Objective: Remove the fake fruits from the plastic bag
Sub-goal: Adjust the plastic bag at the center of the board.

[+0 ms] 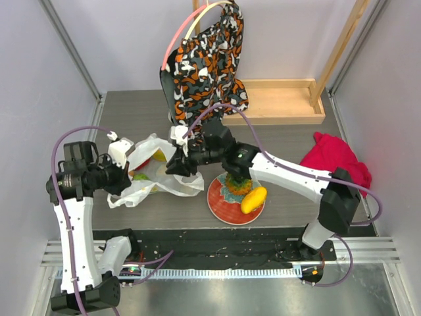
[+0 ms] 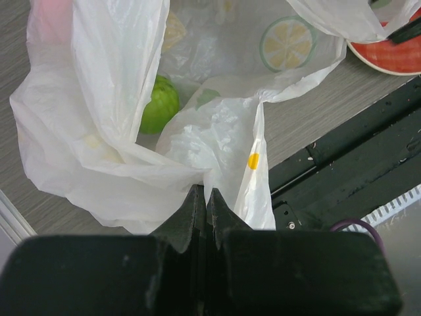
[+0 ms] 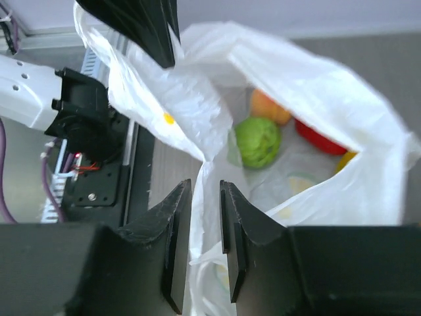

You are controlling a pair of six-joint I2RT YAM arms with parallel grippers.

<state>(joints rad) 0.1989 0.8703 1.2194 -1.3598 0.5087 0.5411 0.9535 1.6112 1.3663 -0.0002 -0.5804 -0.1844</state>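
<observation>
The translucent white plastic bag (image 1: 158, 179) lies crumpled left of centre, its mouth held up. My left gripper (image 1: 125, 181) is shut on the bag's near-left edge (image 2: 197, 168). Inside the bag lie a green lime (image 3: 258, 140), a peach-orange piece (image 3: 270, 108), a red piece (image 3: 322, 138) and a bit of yellow (image 3: 346, 160). My right gripper (image 3: 205, 187) hovers over the bag's right rim, its jaws narrowly open with a twisted strand of bag between them. A pineapple (image 1: 238, 184) and a yellow mango (image 1: 254, 199) rest on the red floral plate (image 1: 220, 205).
An orange-black-white patterned cloth bag (image 1: 207, 62) hangs at the back centre. A shallow wooden tray (image 1: 276, 102) sits behind it. A red cloth (image 1: 334, 158) lies at the right. A black strip (image 1: 217, 249) runs along the near table edge.
</observation>
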